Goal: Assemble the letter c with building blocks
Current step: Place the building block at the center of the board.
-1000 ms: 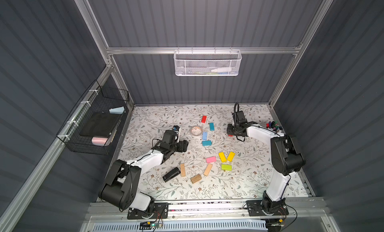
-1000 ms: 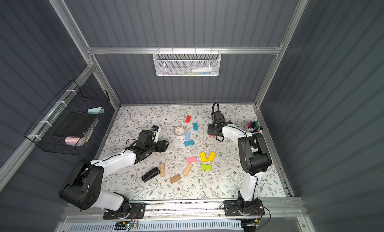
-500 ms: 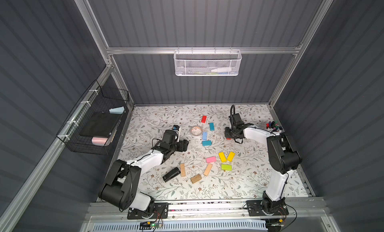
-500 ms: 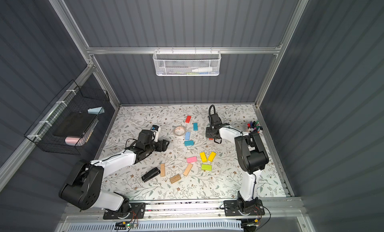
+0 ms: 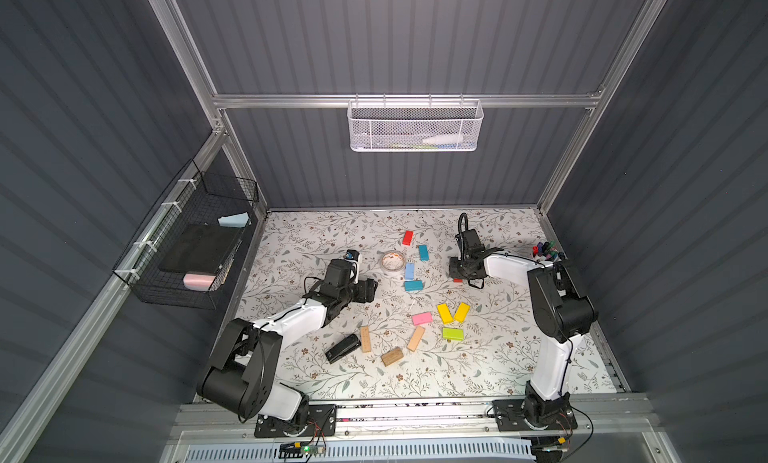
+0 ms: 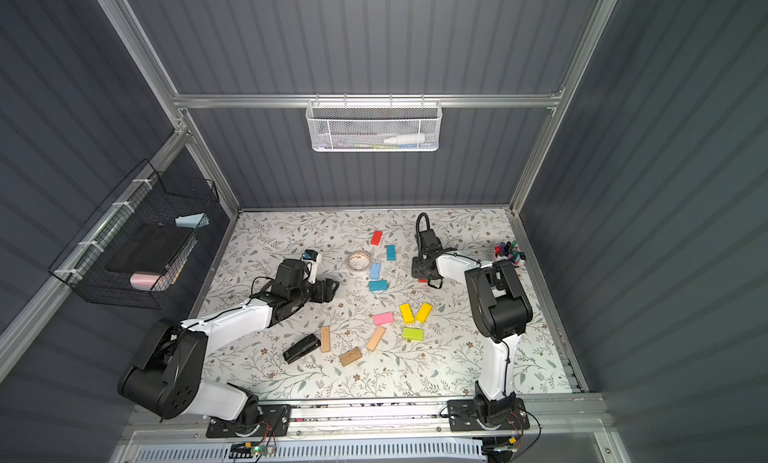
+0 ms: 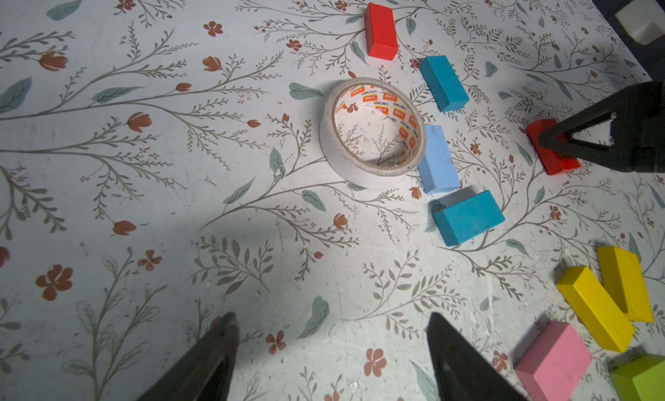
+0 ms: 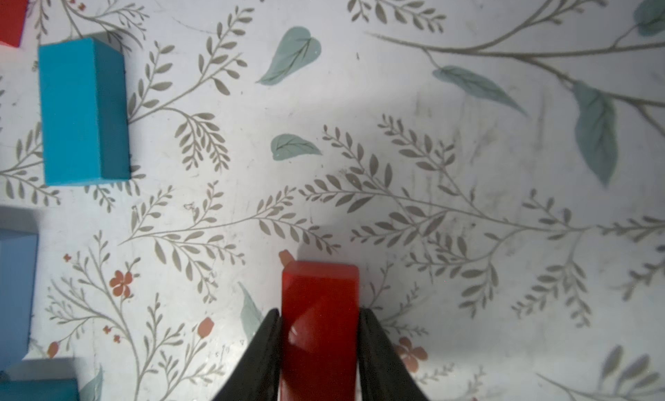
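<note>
Downward, right gripper [image 8: 319,313] pinching red block [image 8: 319,284] on table [image 5: 478,369], left gripper [image 7: 331,318] hovering, jaws wide.

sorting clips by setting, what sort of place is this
Most likely a robot lab test cell: ribbed grey walls on an aluminium frame, two robot arms bolted to a front rail, and coloured building blocks scattered on a floral table.

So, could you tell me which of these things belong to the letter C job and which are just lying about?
Job: rear red block, gripped red block, teal blocks, light blue block, pink block, yellow blocks, lime green block, tan wooden blocks.
Lying about: tape roll, black stapler, cup of markers, white mesh basket, black wire basket.
</note>
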Tool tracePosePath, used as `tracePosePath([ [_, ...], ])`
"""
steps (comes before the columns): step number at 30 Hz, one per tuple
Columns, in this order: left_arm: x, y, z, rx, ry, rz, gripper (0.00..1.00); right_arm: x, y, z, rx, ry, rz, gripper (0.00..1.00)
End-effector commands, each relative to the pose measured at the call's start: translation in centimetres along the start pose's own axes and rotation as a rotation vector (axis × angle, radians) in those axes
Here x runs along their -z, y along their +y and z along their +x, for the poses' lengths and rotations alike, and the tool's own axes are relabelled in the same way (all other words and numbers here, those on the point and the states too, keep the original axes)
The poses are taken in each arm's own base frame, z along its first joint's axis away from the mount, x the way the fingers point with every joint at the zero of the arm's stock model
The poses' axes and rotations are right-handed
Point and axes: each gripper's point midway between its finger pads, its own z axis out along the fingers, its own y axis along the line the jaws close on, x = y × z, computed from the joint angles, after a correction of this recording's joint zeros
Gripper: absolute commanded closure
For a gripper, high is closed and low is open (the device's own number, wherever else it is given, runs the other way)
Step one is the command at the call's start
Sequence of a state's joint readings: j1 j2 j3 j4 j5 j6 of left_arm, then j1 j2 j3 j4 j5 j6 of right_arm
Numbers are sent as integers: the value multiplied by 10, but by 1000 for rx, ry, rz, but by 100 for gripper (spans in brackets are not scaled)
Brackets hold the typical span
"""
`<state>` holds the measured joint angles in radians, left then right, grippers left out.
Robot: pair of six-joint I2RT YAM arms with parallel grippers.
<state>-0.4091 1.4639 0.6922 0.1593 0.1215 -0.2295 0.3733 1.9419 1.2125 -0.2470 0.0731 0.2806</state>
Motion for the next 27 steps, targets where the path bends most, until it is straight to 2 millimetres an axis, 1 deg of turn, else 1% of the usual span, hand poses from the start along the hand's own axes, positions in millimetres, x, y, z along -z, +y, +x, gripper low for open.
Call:
tracePosePath([
  [1,2,-3,1,11,2,12,20,-1,0,1,19,2,11,56],
  [4,2,-3,1,10,0,15,19,8,2,-8,19,-24,3,45],
  [7,2,-5,2,8,2,27,20,19,8,-17,27,-47,-25,38],
  [10,3,-15,0,0,-10,84,21,27,20,-27,40,-68,-65,38],
  [14,4,-30,0,-11,-12,169,24,29,41,-40,64,-77,-127,40],
  [19,0,-38,4,-23,12,204,25,19,64,-57,65,-64,-186,40],
  [23,-2,-40,6,-30,20,213,26,7,77,-73,58,-71,-203,44],
  [27,-2,-42,6,-36,22,213,26,-7,89,-83,64,-55,-214,45],
])
